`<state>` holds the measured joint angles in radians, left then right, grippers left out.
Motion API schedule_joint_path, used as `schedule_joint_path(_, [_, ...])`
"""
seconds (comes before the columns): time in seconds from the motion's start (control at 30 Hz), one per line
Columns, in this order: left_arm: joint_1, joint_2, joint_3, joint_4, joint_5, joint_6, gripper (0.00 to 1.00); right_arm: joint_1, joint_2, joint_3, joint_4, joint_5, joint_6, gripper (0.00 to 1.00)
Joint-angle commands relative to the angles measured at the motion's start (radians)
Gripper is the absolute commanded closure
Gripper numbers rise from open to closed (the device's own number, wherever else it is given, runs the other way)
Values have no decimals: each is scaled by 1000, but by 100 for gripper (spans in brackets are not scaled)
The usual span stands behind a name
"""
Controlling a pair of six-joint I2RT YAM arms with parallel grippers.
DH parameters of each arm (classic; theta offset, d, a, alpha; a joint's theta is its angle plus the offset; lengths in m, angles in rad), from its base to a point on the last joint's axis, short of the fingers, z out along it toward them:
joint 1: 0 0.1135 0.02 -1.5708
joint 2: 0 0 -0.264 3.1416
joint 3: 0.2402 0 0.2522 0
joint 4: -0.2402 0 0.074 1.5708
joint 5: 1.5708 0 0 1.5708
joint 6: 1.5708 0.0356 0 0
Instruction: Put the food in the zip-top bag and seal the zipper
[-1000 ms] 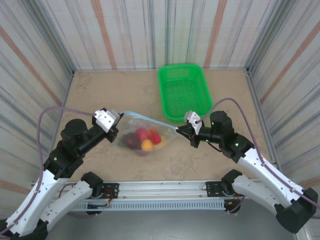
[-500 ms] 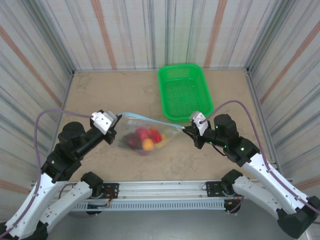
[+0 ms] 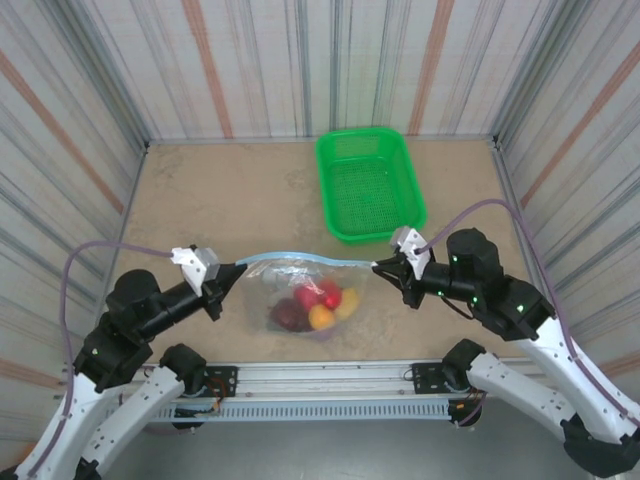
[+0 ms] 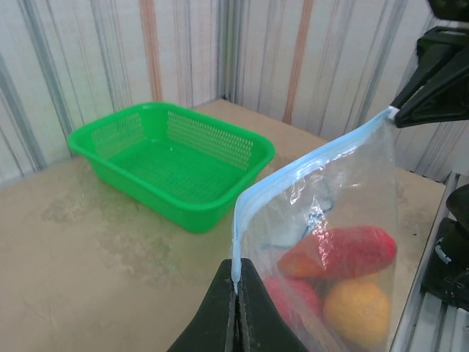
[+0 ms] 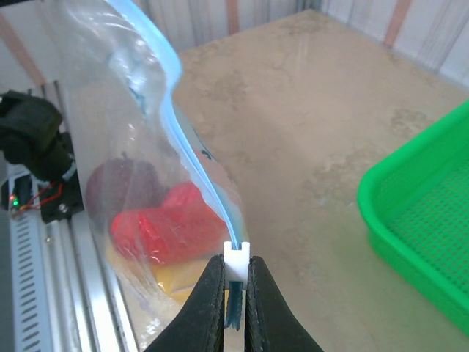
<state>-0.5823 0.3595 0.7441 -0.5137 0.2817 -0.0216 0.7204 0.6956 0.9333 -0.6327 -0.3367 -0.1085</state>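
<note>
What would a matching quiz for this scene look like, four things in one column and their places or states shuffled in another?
1. green mesh tray
2. toy fruits and vegetables
3. left gripper
4. right gripper

A. inside the zip-top bag
B. shut on the left end of the zipper
C. on the table, beyond the bag
D. shut on the right end of the zipper

Pairs: 1-C, 2-A, 3-B, 4-D.

l gripper [image 3: 236, 269] & r gripper [image 3: 380, 265] both pinched tight, tip-to-tip, arms raised
</note>
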Motion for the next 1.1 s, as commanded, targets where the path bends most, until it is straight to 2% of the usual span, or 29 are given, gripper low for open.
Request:
schedule_joint_path(0.0, [6, 13, -67, -7, -115, -149, 100, 42, 100, 32, 21, 16, 7, 97])
schedule_joint_path(0.1, [8, 61, -115, 17, -311, -232, 100, 62, 197, 39, 103, 65, 15, 97])
schedule_joint_path(0.13, [12, 90, -123, 32, -397, -270, 100, 67, 225, 45, 128, 101, 22, 93])
schedule_joint_path(0.2, [43, 171, -119, 56, -484, -319, 100, 77, 286, 81, 148, 188, 27, 71])
schedule_joint_path(0.23, [74, 232, -107, 68, -486, -351, 100, 77, 323, 108, 146, 234, 23, 65])
schedule_joint_path(0.3, [166, 361, -77, 99, -413, -420, 100, 75, 354, 145, 142, 318, 27, 59])
schedule_joint_path(0.43, [406, 715, -3, 154, -176, -606, 100, 46, 353, 180, 147, 436, 47, 57])
schedule_joint_path(0.5, [478, 920, 59, 180, -67, -661, 100, 28, 349, 192, 141, 468, 84, 58])
schedule_joint_path(0.53, [489, 1037, 117, 161, -27, -668, 100, 17, 346, 196, 133, 476, 123, 56])
schedule_joint_path(0.6, [483, 1220, 251, 52, -19, -690, 100, -10, 344, 214, 95, 463, 191, 55])
schedule_joint_path(0.67, [463, 1313, 306, 45, 19, -696, 100, -40, 343, 233, 51, 445, 234, 55])
schedule_joint_path(0.7, [446, 1316, 305, 65, 16, -696, 100, -51, 337, 236, 34, 452, 249, 55])
schedule_joint_path(0.8, [400, 1270, 300, 66, -87, -662, 100, -68, 309, 216, 31, 439, 258, 56])
schedule_joint_path(0.9, [402, 1228, 285, 60, -133, -644, 100, -98, 303, 201, 20, 438, 291, 56])
schedule_joint_path(0.93, [405, 1212, 278, 60, -143, -637, 95, -108, 302, 194, 18, 439, 297, 54])
schedule_joint_path(0.97, [409, 1190, 266, 62, -165, -631, 86, -120, 301, 186, 15, 447, 307, 52])
schedule_joint_path(1.03, [421, 1146, 237, 81, -192, -610, 58, -156, 300, 168, 16, 452, 336, 45])
schedule_joint_path(1.07, [425, 1123, 229, 79, -212, -596, 40, -180, 300, 154, 16, 451, 345, 40])
